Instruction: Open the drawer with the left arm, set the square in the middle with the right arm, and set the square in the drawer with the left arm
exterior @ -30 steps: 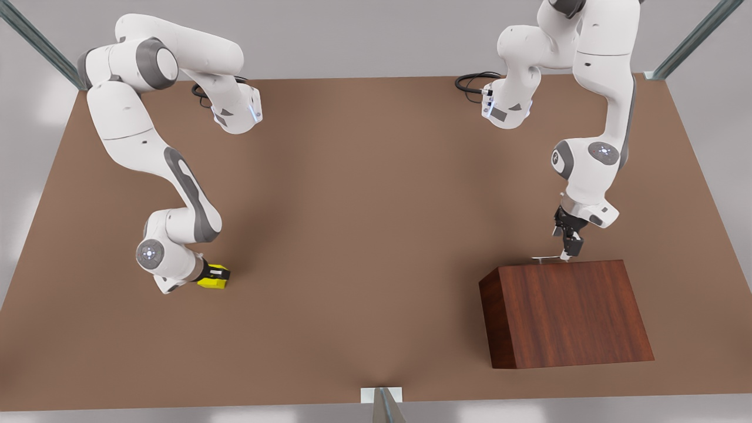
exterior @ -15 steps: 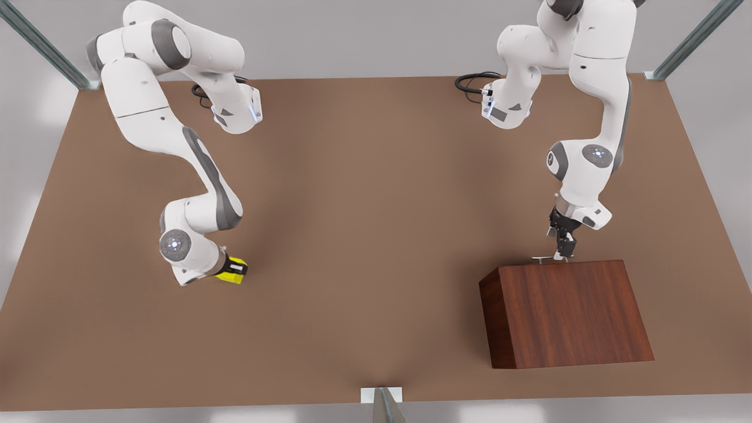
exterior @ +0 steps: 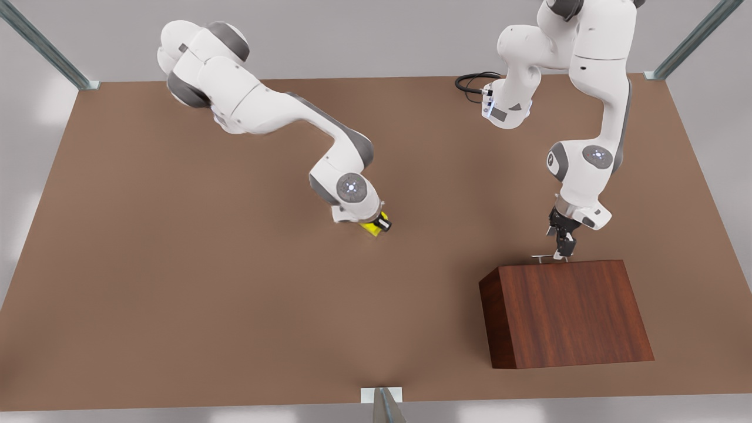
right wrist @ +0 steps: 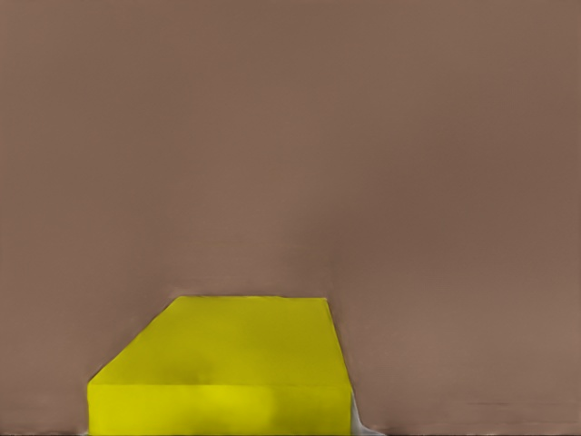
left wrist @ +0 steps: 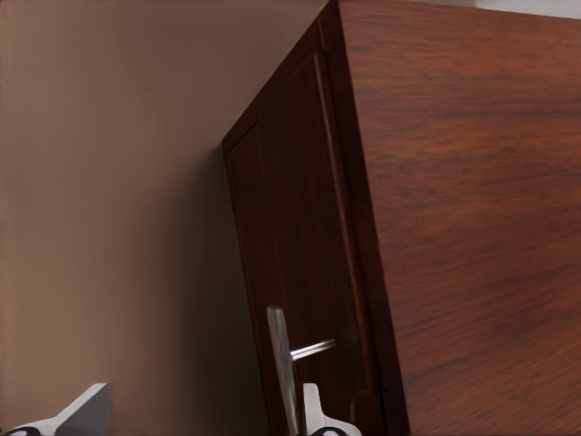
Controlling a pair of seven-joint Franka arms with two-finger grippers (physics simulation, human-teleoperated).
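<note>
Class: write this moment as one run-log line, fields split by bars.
left hand: at drawer handle, drawer shut | right hand: holding square over mid-table | cabinet: front view's right

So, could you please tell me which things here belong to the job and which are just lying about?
Job:
- small bright yellow cube, in right gripper
- reddish-brown wooden cabinet; silver bar handle, left gripper at it
- brown tabletop

Lying about:
- black cable

Grey metal frame struts (exterior: 41,44) at table corners; black cable loop (exterior: 473,82) at far edge; small white bracket (exterior: 382,395) at near edge.
</note>
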